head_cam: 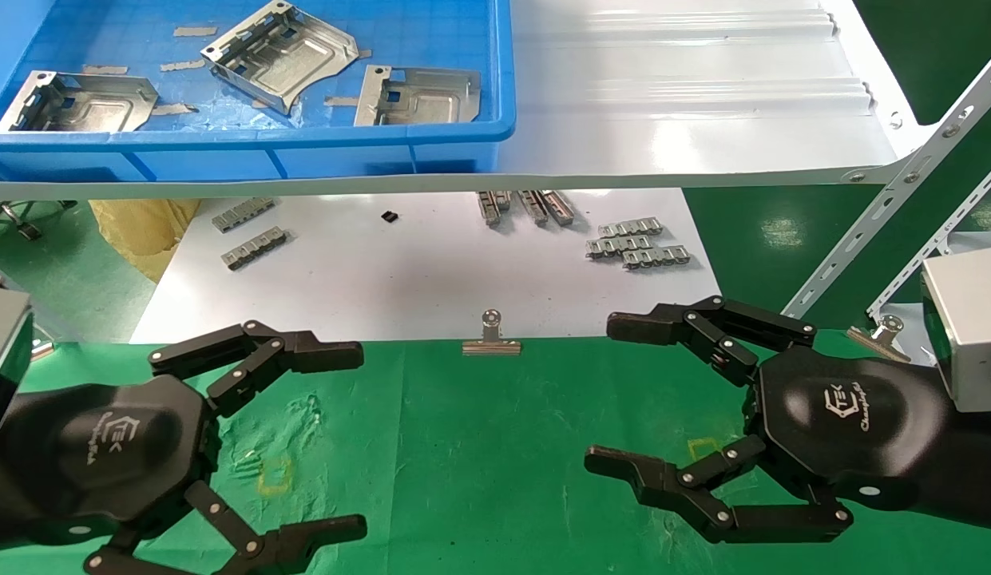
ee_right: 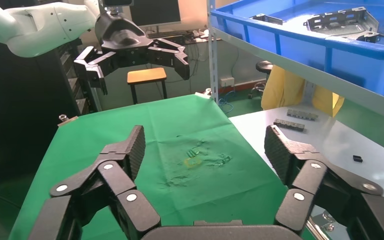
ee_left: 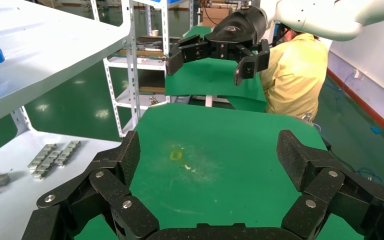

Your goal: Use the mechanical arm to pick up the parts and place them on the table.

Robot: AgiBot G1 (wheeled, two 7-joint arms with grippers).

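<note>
Three silver stamped parts lie in the blue bin (head_cam: 463, 136) on the upper shelf: one at the left (head_cam: 76, 102), one in the middle (head_cam: 281, 54), one at the right (head_cam: 419, 96). They also show in the right wrist view as parts (ee_right: 337, 22). Both black grippers hover over the green-cloth table (head_cam: 479, 463), in front of the bin. My left gripper (head_cam: 359, 439) is open and empty at the front left. My right gripper (head_cam: 611, 395) is open and empty at the front right. Each wrist view shows the other gripper farther off.
A white sheet (head_cam: 431, 263) under the shelf carries small grey ridged strips (head_cam: 635, 242) and a small black piece (head_cam: 390, 216). A binder clip (head_cam: 491, 335) holds the cloth's far edge. Slotted shelf struts (head_cam: 902, 192) rise at the right. Yellow square marks (head_cam: 273, 473) sit on the cloth.
</note>
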